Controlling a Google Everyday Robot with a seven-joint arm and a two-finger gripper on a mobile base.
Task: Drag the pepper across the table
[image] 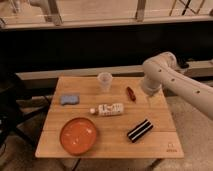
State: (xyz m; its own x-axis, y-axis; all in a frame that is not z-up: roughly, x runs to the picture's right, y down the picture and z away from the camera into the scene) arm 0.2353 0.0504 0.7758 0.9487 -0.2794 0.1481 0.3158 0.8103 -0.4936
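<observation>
The pepper is a small slim dark-red object lying on the far right part of the light wooden slatted table. My white arm comes in from the right and bends down over the table's far right edge. Its end, with the gripper, hangs just to the right of the pepper, a short gap apart. The arm's bulk does not hide the gripper's lower part.
A clear plastic cup stands at the far middle. A white bottle lies on its side at the centre. An orange-red plate sits front left, a blue sponge at the left, and a black-and-white striped packet front right.
</observation>
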